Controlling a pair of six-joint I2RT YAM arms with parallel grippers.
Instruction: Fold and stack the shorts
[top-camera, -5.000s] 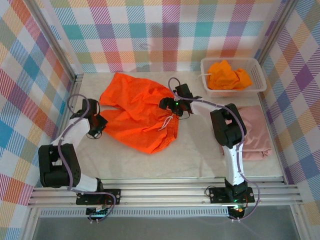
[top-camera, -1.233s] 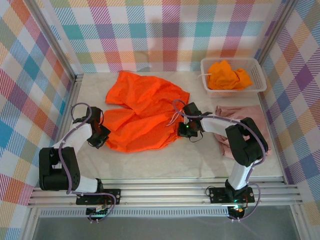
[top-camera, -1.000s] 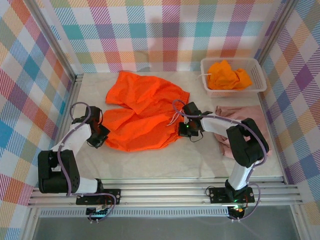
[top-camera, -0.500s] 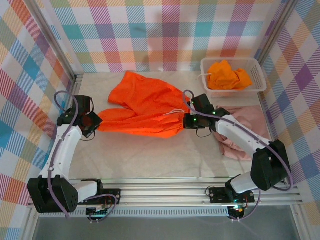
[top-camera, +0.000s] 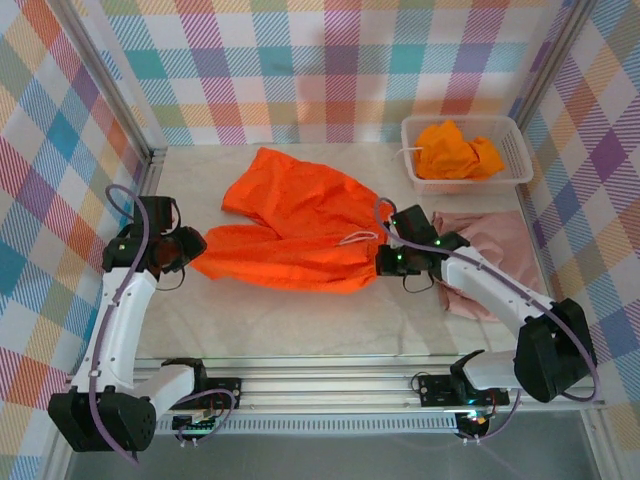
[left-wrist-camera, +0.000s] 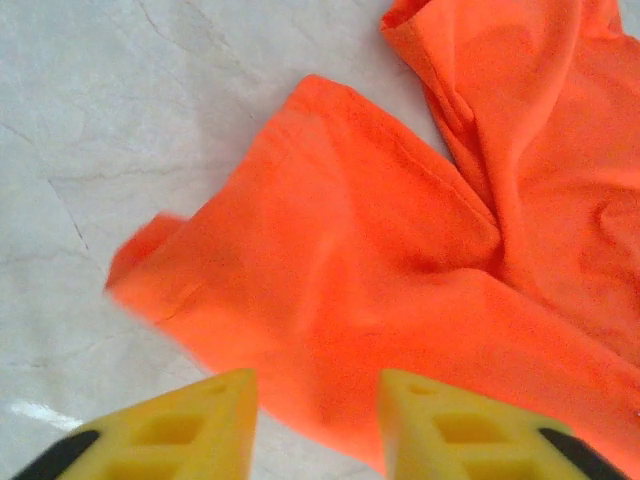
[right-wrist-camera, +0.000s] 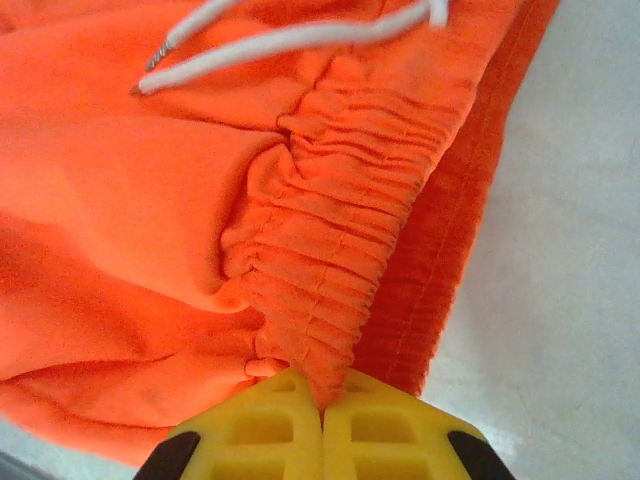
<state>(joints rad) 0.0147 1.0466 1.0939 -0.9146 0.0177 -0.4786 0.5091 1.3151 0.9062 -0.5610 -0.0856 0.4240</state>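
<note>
The bright orange shorts (top-camera: 290, 235) lie stretched across the middle of the table, one leg end pointing left. My left gripper (top-camera: 188, 252) hovers just past that leg end, open, and holds nothing. In the left wrist view its yellow fingers (left-wrist-camera: 440, 425) stand apart above the orange cloth (left-wrist-camera: 400, 250), whose edge is blurred. My right gripper (top-camera: 385, 262) is shut on the gathered waistband (right-wrist-camera: 330, 270), beside the white drawstring (right-wrist-camera: 290, 35). The dusty pink shorts (top-camera: 505, 245) lie at the right, partly under the right arm. The yellow-orange shorts (top-camera: 455, 150) sit bunched in the basket.
A white mesh basket (top-camera: 520, 160) stands at the back right corner. Checked walls and metal posts close in the table on three sides. Bare tabletop (top-camera: 300, 320) runs along the front, near the arm bases.
My left gripper has opened and let go of the orange leg end, which has dropped. The right gripper, now shut on the waistband, has moved well toward the near edge.
</note>
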